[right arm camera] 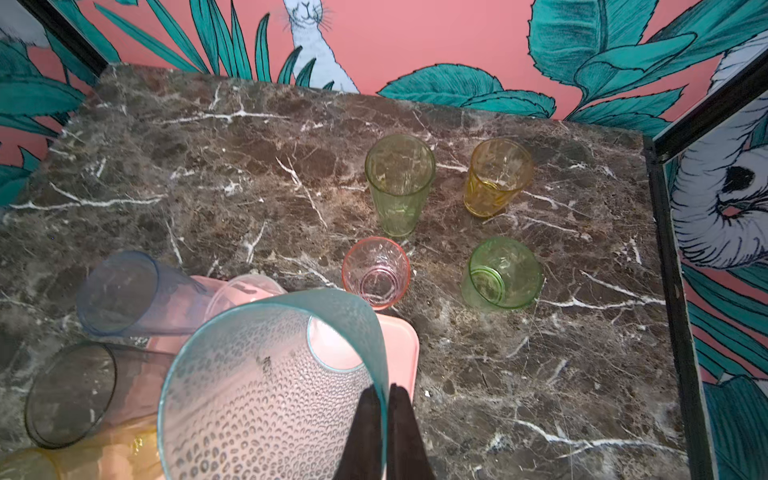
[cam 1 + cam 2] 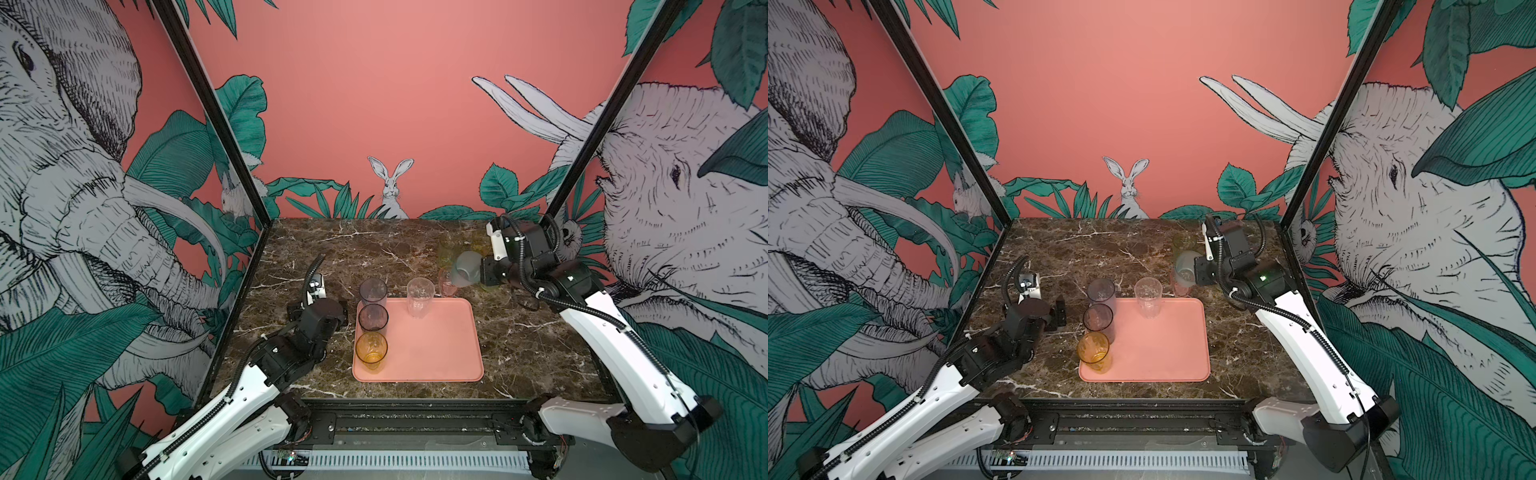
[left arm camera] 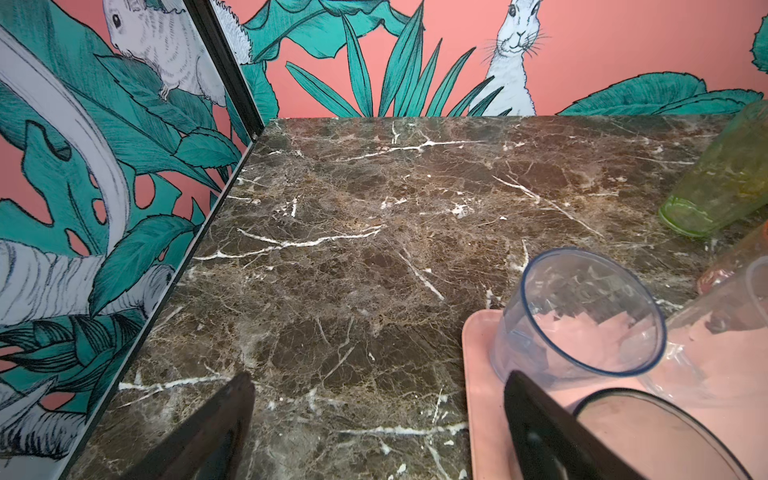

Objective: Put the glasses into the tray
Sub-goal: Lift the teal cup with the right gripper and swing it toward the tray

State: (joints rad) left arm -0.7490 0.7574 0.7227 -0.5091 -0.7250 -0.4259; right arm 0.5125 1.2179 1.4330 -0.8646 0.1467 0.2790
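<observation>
One teal-grey glass, rim pinched in right claw, near tray

- Soft, even light is falling from above, leaving faint shadows on the table.
- Wide lenses are stretching the walls at the edges of both top views.
- The teal glass is smearing with blur there.
- Dark fingers are sitting out of focus in the wrist views.

The teal-grey tumbler is blurred in both top views; the left wrist view's edge cuts off the green tumbler.
</observation>
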